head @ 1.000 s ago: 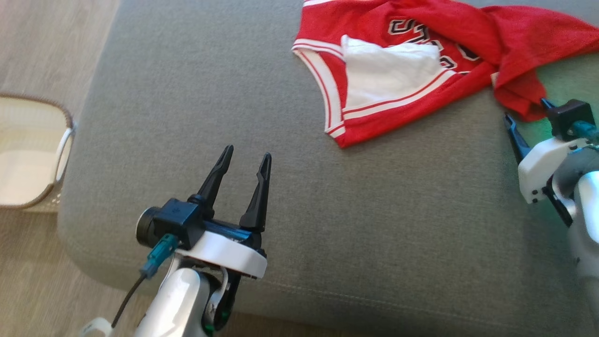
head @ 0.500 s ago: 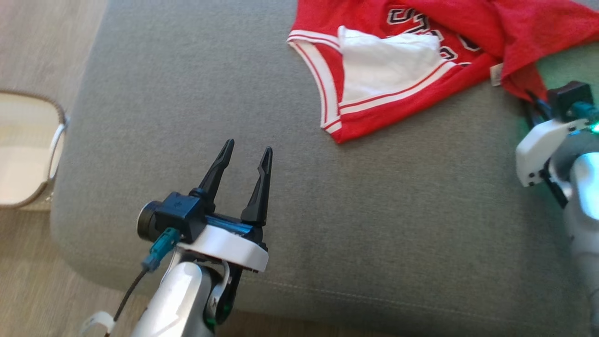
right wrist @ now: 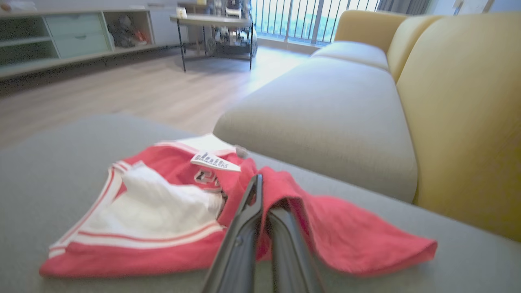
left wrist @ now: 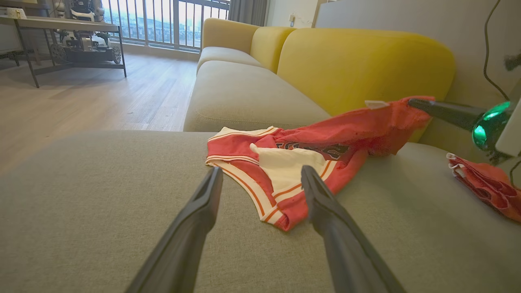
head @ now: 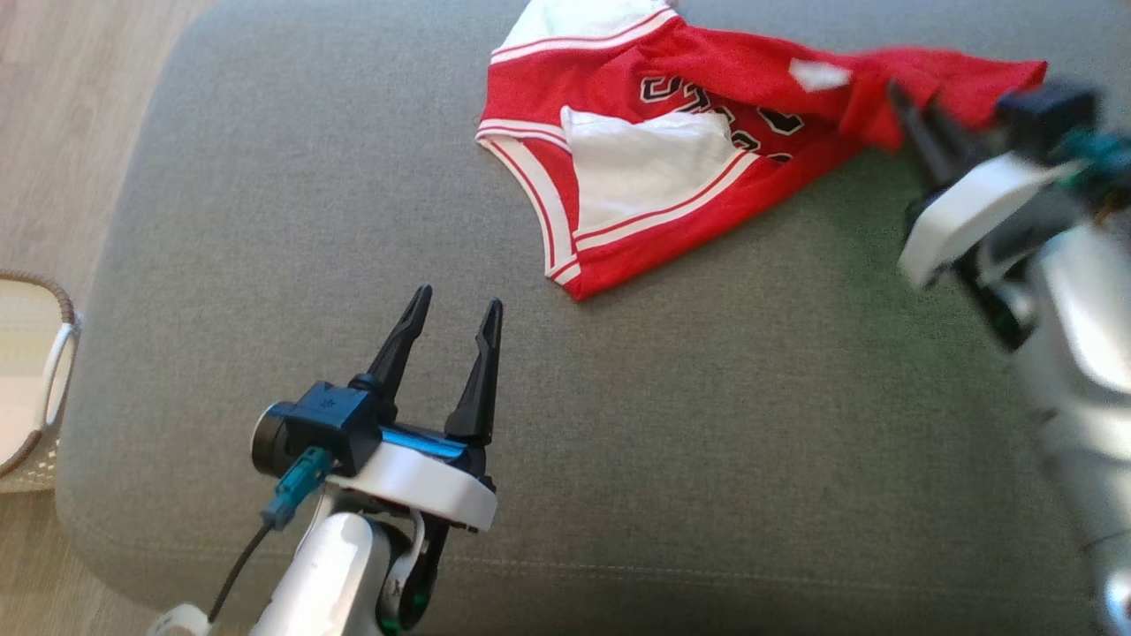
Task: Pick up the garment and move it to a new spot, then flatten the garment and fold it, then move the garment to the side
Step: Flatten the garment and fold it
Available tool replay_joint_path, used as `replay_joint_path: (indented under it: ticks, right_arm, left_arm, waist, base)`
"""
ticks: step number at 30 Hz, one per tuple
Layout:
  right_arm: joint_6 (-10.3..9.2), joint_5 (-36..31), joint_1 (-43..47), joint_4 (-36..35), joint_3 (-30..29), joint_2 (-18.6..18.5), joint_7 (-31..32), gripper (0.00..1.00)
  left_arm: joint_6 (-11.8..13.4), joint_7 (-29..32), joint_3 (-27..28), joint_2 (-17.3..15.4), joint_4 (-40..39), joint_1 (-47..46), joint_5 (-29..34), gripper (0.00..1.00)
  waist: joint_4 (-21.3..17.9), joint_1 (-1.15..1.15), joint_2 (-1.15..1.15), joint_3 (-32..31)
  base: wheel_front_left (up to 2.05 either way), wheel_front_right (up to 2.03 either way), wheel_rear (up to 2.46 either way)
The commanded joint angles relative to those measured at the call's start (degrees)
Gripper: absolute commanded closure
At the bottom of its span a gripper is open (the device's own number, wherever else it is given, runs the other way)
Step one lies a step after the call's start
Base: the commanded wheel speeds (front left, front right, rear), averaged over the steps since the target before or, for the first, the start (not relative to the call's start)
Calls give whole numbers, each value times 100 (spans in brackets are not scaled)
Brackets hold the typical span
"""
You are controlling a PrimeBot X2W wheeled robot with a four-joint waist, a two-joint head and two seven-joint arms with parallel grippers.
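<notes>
My right gripper [right wrist: 266, 195] is pinched on the jersey [head: 707, 66] at its red edge, how deep the blur hides. My left gripper [head: 455, 305] hangs spread. The cloth looks light and limp, so I'd take it by the hems.

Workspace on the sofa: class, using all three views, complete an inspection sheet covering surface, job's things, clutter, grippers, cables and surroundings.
Surface: grey cushion, fabric-covered.
Job's things: red and white jersey, crumpled, one end lifted off the cushion.
Clutter: second red cloth near the right arm; basket on the floor at left.
Grippers: left gripper open, holding nothing; right gripper shut on the jersey's raised end.
Cables: dark cable from a teal plug on the left wrist; black cable down the wall.
Surroundings: yellow sofa, wooden floor, table, balcony railing.
</notes>
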State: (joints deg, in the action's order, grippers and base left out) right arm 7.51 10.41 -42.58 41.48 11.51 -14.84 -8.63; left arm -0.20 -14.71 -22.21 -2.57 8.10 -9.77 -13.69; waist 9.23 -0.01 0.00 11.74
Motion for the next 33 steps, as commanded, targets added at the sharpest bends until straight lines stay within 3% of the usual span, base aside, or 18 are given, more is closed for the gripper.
replay_joint_path:
  ticks: [1, 4, 8, 11, 16, 17, 19, 22, 28, 33]
  right_arm:
    - [-2, 408, -107, -711, 74, -202, 308, 100]
    - [-2, 854, -337, -1423, -110, -516, 873, 100]
    - [-2, 1018, -766, -1698, -345, -817, 1376, 100]
    - [-2, 817, -1575, -1326, -690, -1199, 1800, 100]
    - [-2, 316, -2337, -365, -1217, -1477, 1755, 97]
    - [-2, 106, -2428, -53, -1304, -1543, 1715, 0]
    - [-2, -671, -2664, 776, -1297, -1889, 1844, 0]
    - [-2, -1148, -3031, 1316, -1945, -2016, 1691, 0]
    - [-2, -1755, -3016, 1851, -2523, -1458, 1117, 0]
    - [-2, -1542, -2814, 2025, -2319, -767, 335, 0]
  left_arm:
    - [-35, -29, 167, -31, -197, -109, 5, 0]
    - [-25, -29, 97, -31, -254, -125, -57, 0]
    - [-19, -29, -34, -31, -276, -174, -117, 0]
    - [21, -29, -221, -31, -308, -279, -238, 0]
    - [36, -29, -471, -31, -310, -367, -374, 0]
    - [35, -29, -524, -31, -290, -364, -389, 0]
    - [35, -29, -637, -31, -284, -374, -403, 0]
    - [87, -29, -656, -31, -341, -421, -438, 0]
    - [137, -29, -512, -31, -334, -483, -341, 0]
    - [101, -29, -276, -31, -340, -574, -144, 0]
  waist:
    - [20, 1, 0, -40]
    - [178, 1, 0, 62]
    - [440, 1, 0, 242]
    - [900, 1, 0, 561]
    - [1408, 1, 0, 797]
    - [1507, 1, 0, 813]
    - [1751, 1, 0, 946]
    - [1852, 1, 0, 1076]
    - [1538, 1, 0, 1020]
    - [925, 1, 0, 779]
  base:
    - [0, 0, 0]
    - [0, 0, 0]
    - [0, 0, 0]
    - [0, 0, 0]
    - [0, 0, 0]
    - [0, 0, 0]
    - [0, 0, 0]
    - [0, 0, 0]
    - [0, 0, 0]
    - [0, 0, 0]
